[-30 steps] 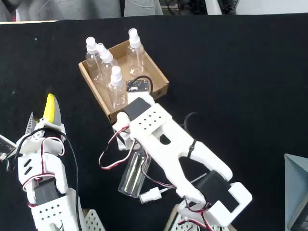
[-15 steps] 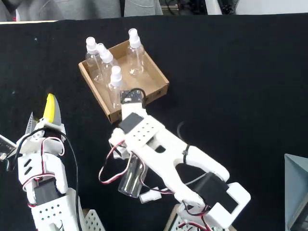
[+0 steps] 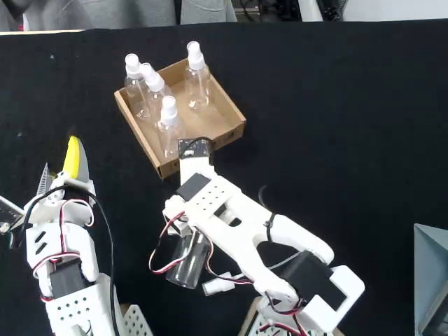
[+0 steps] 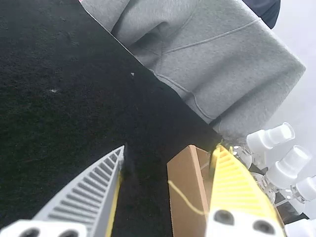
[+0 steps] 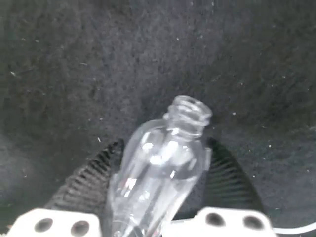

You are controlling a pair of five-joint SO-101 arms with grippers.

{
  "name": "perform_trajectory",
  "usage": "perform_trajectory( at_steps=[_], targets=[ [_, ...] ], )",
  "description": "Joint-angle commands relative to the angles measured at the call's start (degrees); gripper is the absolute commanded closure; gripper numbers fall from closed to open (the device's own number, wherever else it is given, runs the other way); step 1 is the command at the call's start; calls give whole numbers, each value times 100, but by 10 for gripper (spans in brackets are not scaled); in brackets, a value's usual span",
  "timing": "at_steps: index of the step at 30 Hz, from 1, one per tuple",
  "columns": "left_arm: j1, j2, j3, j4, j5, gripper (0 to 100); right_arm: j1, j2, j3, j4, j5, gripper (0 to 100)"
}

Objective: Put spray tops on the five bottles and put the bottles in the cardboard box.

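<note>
Clear plastic is seen in the right gripper (image 5: pixel 164 144): a topless bottle (image 5: pixel 163 165) is squeezed between its fingers and laid sideways on the black table (image 3: pixel 336 105), just beside a loose spray top (image 3: pixel 218 285). Four capped bottles (image 3: pixel 171 129) are stood in the cardboard box (image 3: pixel 225 134), with bare floor left along its right edge. The left gripper (image 4: pixel 170 150) is held spread apart, with nothing in it, over bare table left of the box.

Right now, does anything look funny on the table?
Yes. One bottle lies on its side with no top, in the right gripper. A spray top lies loose beside it, while four capped bottles stand in the box.
</note>
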Motion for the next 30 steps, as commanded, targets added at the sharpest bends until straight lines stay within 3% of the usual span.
perform_trajectory(
  at_steps=[1, 12, 22, 30],
  targets=[
    [-57, -62, 136, -26, -70, 740, -132, -154, -163, -105, -18, 920],
    [-57, -62, 136, -26, -70, 740, -105, -171, -804, -53, 193, 923],
    [-57, -62, 136, -26, -70, 740, 97, -171, -892, -53, 1802, 923],
    [-57, -62, 136, -26, -70, 740, 826, -119, -1147, -53, 4141, 923]
  ],
)
